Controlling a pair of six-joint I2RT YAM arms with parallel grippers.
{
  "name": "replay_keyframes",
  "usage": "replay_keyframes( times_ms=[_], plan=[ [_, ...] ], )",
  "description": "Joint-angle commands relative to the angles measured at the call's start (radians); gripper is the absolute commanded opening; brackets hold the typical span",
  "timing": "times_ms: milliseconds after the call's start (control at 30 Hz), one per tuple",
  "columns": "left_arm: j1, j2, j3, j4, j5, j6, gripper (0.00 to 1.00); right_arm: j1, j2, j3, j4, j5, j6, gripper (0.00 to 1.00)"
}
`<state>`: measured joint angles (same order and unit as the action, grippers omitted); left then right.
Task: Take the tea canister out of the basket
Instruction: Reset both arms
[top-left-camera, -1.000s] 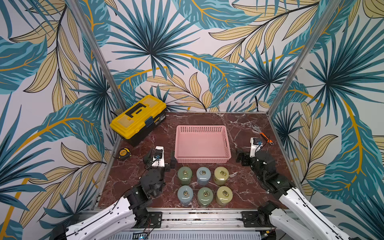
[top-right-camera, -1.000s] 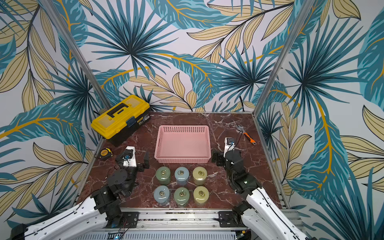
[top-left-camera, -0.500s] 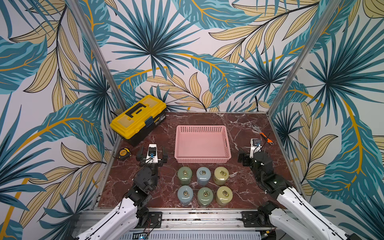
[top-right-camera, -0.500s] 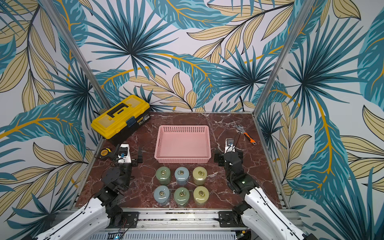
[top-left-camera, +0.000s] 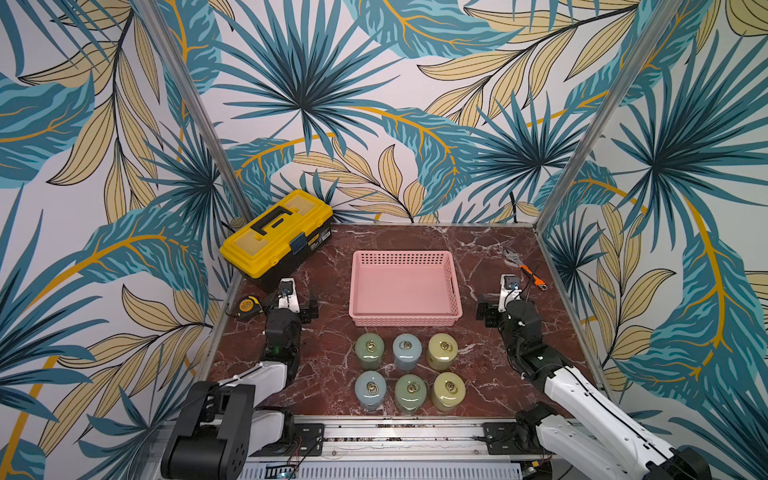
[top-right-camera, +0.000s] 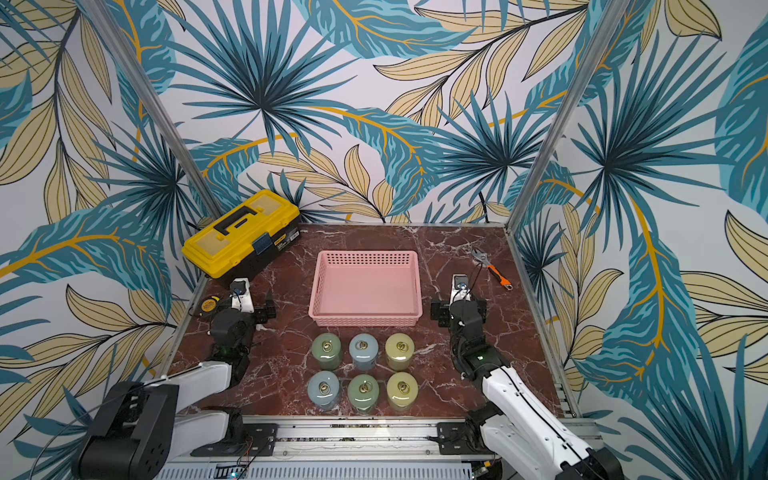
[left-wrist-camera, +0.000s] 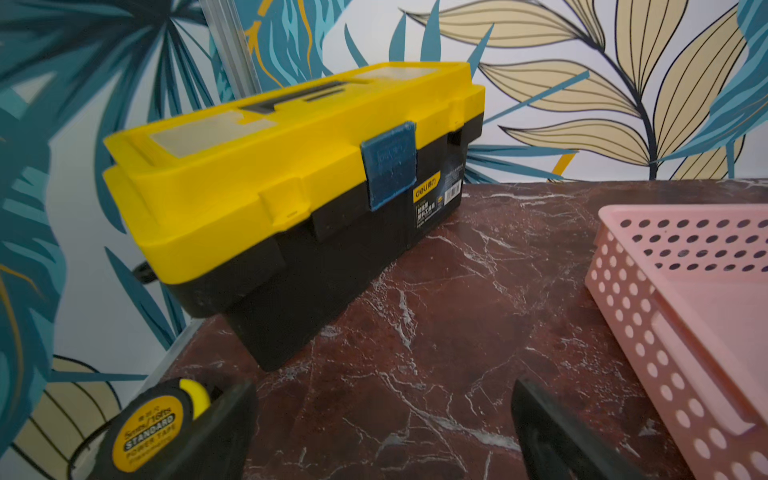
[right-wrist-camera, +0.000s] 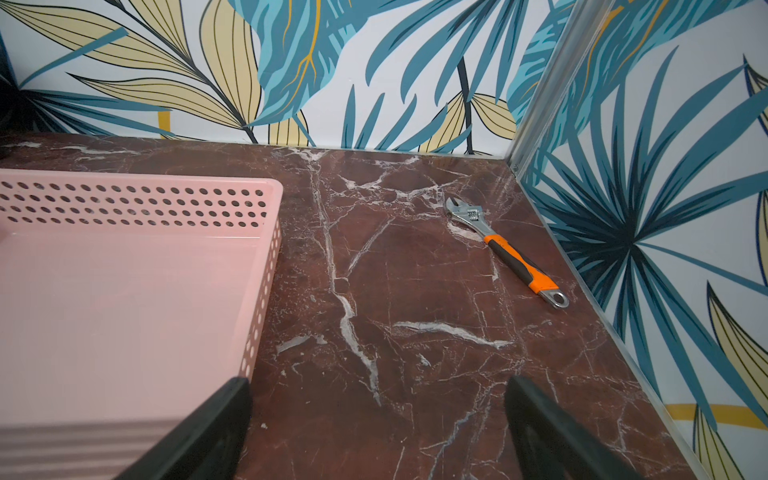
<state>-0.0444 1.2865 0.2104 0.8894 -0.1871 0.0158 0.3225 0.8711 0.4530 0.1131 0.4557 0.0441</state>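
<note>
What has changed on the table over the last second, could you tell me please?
The left gripper slid sideways away from the basket toward the tape measure as its arm drew back. The right gripper hardly shifted. Both stayed open; nothing was grasped or released. The basket, six canisters, toolbox and wrench stayed put.

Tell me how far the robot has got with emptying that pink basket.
Done, it seems: the shallow pink perforated plastic basket holds nothing, and six round lidded tea canisters, green, blue and yellow, stand in two rows on the dark red marble table before it. In hand: nothing; the left gripper and right gripper are open and empty. Left: apparently nothing.
</note>
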Motion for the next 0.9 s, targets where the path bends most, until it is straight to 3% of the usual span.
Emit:
replay_keyframes(
  times_ms=[0, 233, 467, 867],
  plan=[
    [0.025, 0.088, -0.006, 0.219, 0.101, -0.002, 1.00, -0.036, 0.019, -0.023, 0.073, -0.048, -0.005, 0.99],
    [0.065, 0.312, 0.021, 0.395, 0.176, -0.016, 1.00, -0.127, 0.072, -0.039, 0.160, -0.111, -0.001, 0.99],
    [0.079, 0.261, 0.176, 0.022, 0.179, -0.032, 1.00, -0.209, 0.198, -0.055, 0.326, -0.167, -0.013, 0.99],
    [0.080, 0.275, 0.165, 0.070, 0.180, -0.031, 1.00, -0.290, 0.504, -0.102, 0.727, -0.228, 0.018, 0.99]
  ],
)
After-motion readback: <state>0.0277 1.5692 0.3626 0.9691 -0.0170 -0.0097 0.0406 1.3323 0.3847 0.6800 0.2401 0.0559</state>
